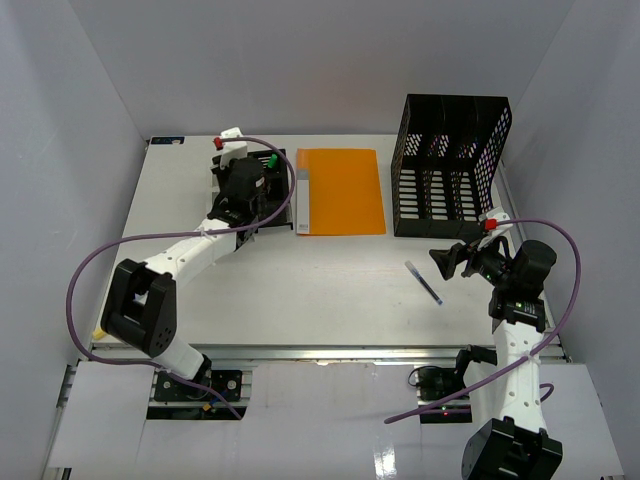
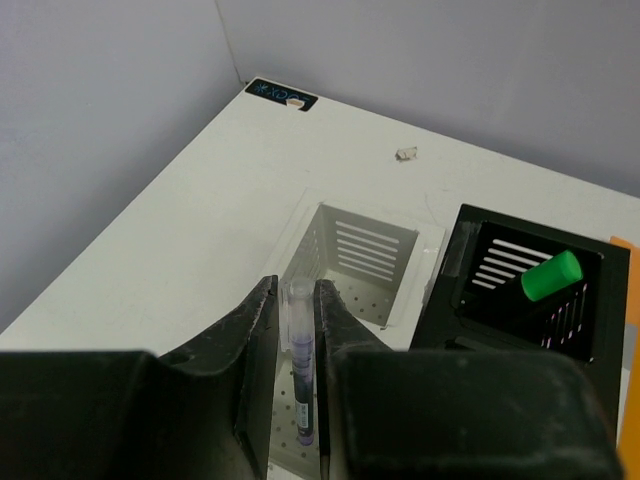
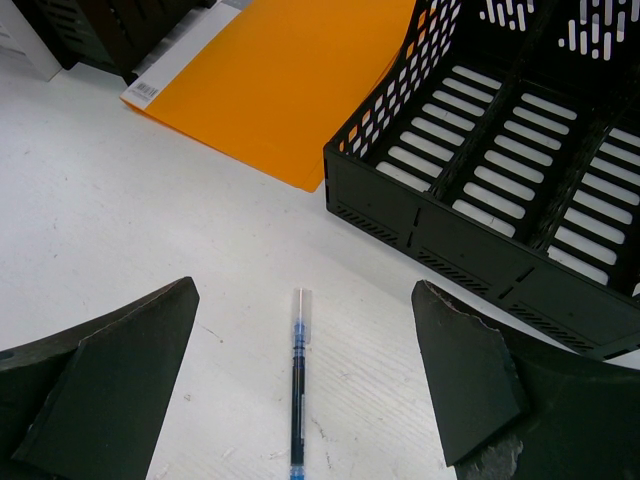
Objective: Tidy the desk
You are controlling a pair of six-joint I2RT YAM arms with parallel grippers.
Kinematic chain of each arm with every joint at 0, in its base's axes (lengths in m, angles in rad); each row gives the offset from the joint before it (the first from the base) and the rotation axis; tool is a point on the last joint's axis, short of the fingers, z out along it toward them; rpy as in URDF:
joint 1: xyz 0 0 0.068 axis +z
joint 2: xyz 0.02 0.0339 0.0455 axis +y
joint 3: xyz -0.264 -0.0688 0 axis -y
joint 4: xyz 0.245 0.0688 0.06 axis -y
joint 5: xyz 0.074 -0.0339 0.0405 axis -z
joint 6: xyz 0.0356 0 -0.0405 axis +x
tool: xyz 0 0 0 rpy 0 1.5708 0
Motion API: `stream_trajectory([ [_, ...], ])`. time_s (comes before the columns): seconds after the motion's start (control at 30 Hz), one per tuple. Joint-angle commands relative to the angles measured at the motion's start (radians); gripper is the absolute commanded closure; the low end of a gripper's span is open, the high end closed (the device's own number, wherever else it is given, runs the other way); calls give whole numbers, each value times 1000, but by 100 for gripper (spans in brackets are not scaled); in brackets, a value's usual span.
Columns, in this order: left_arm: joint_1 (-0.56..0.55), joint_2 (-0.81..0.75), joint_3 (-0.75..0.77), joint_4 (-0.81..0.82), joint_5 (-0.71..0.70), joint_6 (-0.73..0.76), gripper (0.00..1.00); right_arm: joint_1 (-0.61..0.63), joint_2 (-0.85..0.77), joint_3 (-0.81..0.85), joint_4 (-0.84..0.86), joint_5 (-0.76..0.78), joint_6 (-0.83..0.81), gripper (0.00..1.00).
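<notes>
1. The worktop (image 1: 330, 290) lies before both arms, walled in white; tidying appears part done.
2. Left gripper (image 2: 297, 300): jaws clamped on a pen (image 2: 300, 360) at the white holder (image 2: 365, 255) near the far-left corner; not yet released.
3. Right gripper (image 3: 305, 300): jaws apart over a loose pen (image 3: 297, 390) near the right edge; uncollected.
4. Orange folder (image 1: 340, 190) lies flat beside the black file rack (image 1: 450, 165); apparently unfiled.

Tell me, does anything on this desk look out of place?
Yes. A blue pen lies loose on the bare desk in front of the black file rack, below the open right hand. The orange folder lies flat beside the rack, not in it.
</notes>
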Motion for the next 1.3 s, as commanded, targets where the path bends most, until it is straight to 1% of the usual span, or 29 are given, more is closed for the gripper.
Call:
stream_trajectory([
  [0.0,9,-36,-29,-46,17,-61,68,-8,5,-2,41,-8,-15,6],
  [0.07,10,-50,-34,-82,21,-93,58,-6,6,-2,39,-11,-20,6],
  [0.13,10,-66,-31,-118,31,-122,51,-6,6,-3,34,-15,-30,6],
  [0.17,10,-73,-30,-136,42,-136,44,-6,6,-2,29,-25,-39,6],
  [0.2,10,-80,-27,-154,45,-150,43,-6,7,-2,22,-34,-53,6],
  [0.27,10,-108,-14,-232,67,-210,36,-6,8,8,-25,-50,-103,7],
  [0.37,12,-161,3,-366,133,-283,31,-7,17,27,-86,-88,-180,7],
  [0.4,12,-195,8,-392,168,-311,28,-7,29,33,-118,-107,-214,7],
  [0.47,12,-261,3,-447,309,-304,24,1,64,57,-204,-127,-285,6],
  [0.5,12,-289,-12,-471,472,-282,22,24,103,95,-252,-123,-318,6],
  [0.57,12,-381,-45,-495,718,-225,19,121,165,185,-406,-24,-414,3],
  [0.63,12,-473,-112,-491,962,-229,13,218,234,237,-495,173,-444,3],
  [0.67,12,-512,-145,-484,1056,-244,10,279,268,256,-517,267,-441,3],
  [0.7,12,-543,-174,-475,1116,-268,8,357,298,270,-521,346,-427,3],
  [0.77,12,-598,-231,-460,1250,-316,7,429,342,289,-523,466,-401,4],
  [0.87,12,-708,-374,-409,1362,-454,7,510,432,280,-492,579,-329,6],
  [0.93,12,-778,-457,-368,1409,-547,7,535,483,260,-463,655,-304,2],
  [0.97,12,-822,-482,-354,1433,-574,6,538,508,246,-443,687,-299,4],
  [1.03,11,-890,-555,-309,1445,-663,6,543,542,229,-414,733,-291,13],
  [1.07,10,-913,-585,-291,1452,-700,6,544,553,218,-406,748,-288,16],
  [1.2,12,-961,-675,-224,1454,-822,6,544,588,197,-393,756,-281,25],
  [1.27,12,-966,-697,-206,1451,-856,6,544,604,193,-387,761,-280,32],
])
